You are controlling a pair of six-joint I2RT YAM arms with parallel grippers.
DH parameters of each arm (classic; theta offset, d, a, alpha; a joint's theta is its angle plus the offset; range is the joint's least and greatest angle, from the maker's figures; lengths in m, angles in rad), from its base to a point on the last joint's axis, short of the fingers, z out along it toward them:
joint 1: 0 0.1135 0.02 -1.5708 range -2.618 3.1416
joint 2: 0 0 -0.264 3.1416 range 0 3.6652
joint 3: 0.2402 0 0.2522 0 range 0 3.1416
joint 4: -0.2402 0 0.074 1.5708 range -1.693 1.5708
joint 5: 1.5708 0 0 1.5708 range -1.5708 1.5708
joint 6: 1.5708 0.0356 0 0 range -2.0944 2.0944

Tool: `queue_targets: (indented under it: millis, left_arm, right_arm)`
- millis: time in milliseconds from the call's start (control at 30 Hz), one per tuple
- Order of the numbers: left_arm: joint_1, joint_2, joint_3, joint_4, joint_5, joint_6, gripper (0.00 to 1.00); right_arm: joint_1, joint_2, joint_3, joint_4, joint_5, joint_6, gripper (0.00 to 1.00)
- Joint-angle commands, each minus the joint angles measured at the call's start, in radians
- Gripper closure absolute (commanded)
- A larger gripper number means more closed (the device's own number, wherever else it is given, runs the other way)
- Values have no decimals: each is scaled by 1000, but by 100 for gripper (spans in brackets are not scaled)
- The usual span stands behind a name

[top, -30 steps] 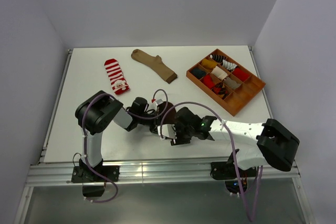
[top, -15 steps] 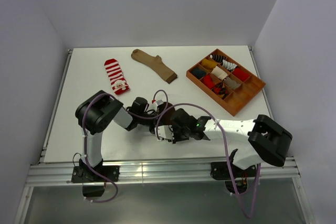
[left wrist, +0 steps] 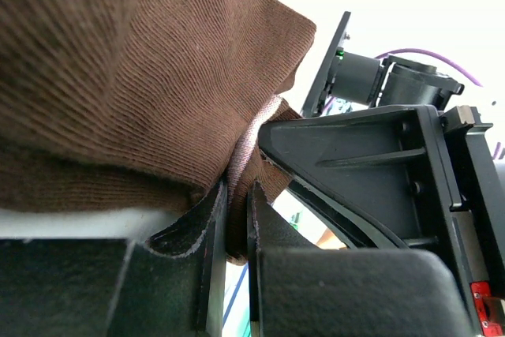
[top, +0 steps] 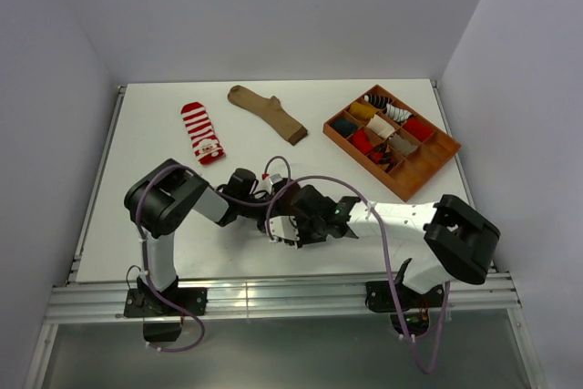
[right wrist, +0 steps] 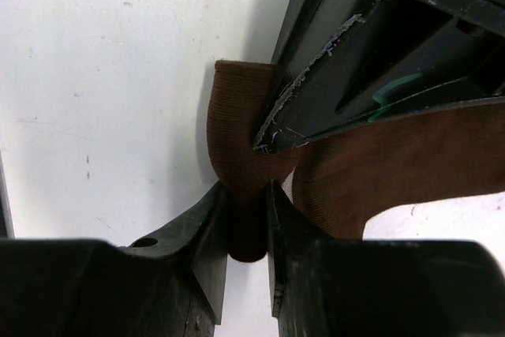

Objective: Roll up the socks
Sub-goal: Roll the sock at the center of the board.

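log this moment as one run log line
left gripper: shut on brown sock | right gripper: shut on brown sock | tan sock, red-and-white striped sock: lying flat, untouched

White table [top: 146, 134], orange divided tray [top: 434, 173]

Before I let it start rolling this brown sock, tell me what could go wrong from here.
1. The right end effector pinches only a narrow fold of the brown sock. A firm pull might slip the fabric free.
2. The left end effector is clamped on the same sock right beside it, so the two could bump into each other as the wrists turn.
3. With both clamped so close together, moving them apart may stretch the fabric rather than roll it.
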State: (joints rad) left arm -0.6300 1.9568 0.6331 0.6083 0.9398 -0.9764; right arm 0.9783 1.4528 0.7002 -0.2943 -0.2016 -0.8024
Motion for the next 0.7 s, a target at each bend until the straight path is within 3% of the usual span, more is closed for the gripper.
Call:
queue_targets:
  millis: [0,300,667]
  left_arm:
    - [-10,8,-38,-186,-167,119,93]
    - [-2,-70,-64,-174,-236,120,78]
    - [24,-196,-107,-119,-346,79,76]
  right_arm:
    - [-13,38,21,-108,-65,11,88]
    - [-78,76,91,-221,-182,-1,89]
    - [-305,216,313,-512,-441,-101,89]
